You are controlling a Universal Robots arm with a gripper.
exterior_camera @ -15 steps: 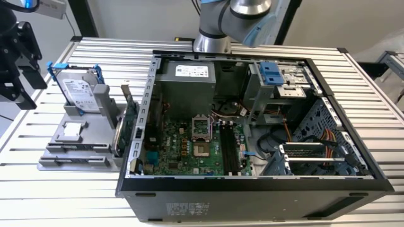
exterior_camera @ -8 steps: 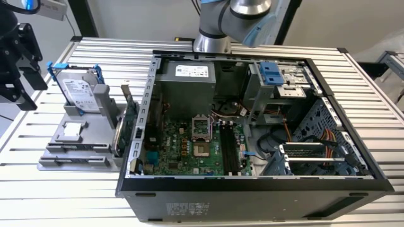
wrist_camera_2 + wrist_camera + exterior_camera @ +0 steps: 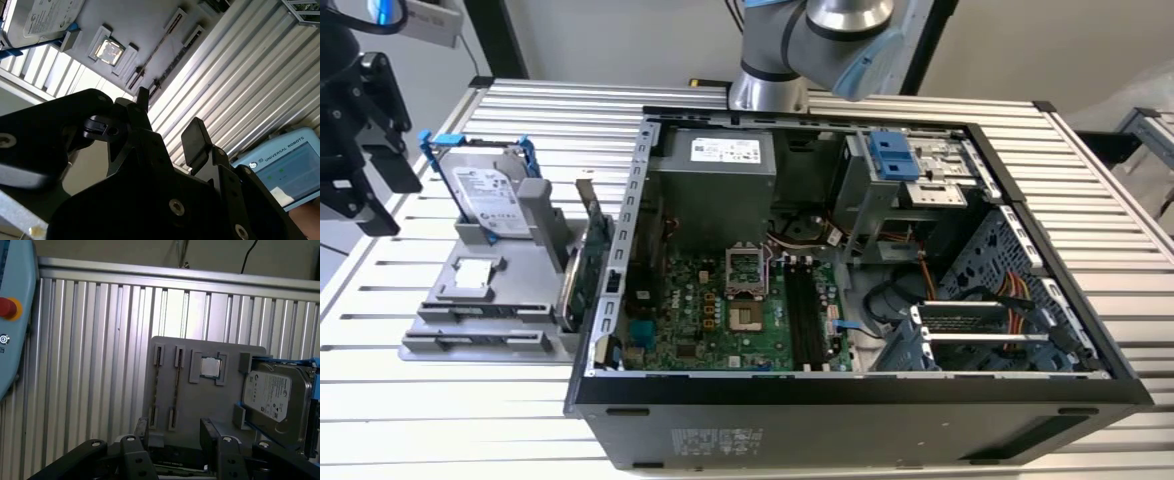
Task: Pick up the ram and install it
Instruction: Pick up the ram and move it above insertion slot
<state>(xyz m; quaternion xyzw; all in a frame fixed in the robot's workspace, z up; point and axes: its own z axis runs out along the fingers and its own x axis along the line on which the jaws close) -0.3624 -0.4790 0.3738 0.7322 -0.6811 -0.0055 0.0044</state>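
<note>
Hand (image 3: 175, 429): your fingers are spread wide, empty.
Ram (image 3: 176, 385): edge-on in the holder (image 3: 200, 405) slot.
Holder: at the case's (image 3: 854, 425) 9 o'clock, exterior view.

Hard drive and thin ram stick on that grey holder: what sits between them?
A square silver chip lies between the ram and the hard drive, in the first wrist view.

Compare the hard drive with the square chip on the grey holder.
The hard drive stands upright in a blue frame; the square chip lies flat in a recess. The hard drive is much larger than the square chip. Both sit on the grey holder.
</note>
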